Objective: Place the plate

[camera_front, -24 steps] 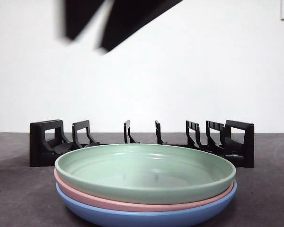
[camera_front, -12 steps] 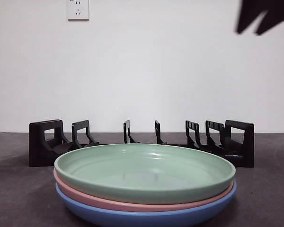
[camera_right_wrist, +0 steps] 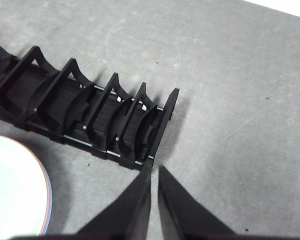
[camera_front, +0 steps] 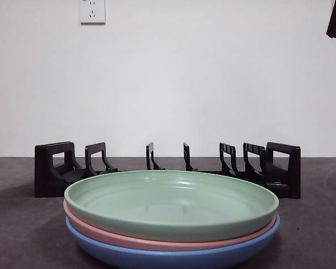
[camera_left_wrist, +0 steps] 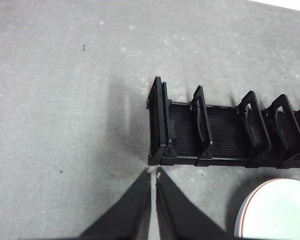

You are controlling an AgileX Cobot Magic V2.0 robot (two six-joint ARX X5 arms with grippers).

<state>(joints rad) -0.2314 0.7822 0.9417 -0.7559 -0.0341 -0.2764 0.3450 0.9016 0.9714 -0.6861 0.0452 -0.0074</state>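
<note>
The left end effector (camera_left_wrist: 153,172) hangs over one end of the black rack (camera_left_wrist: 225,132), jaws together and empty. The right end effector (camera_right_wrist: 153,169) hovers above the rack's other end, likewise closed (holding nothing). Before the rack, on the grey table (camera_front: 22,224), the green plate (camera_front: 171,203) tops a pink plate (camera_front: 157,242) and a blue plate (camera_front: 173,259).

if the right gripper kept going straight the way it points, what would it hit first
Probably the end wall of the black rack. The right gripper, jaws nearly closed, points at that end in its wrist view. Depth is unclear, so it might meet the table just short of it.
</note>
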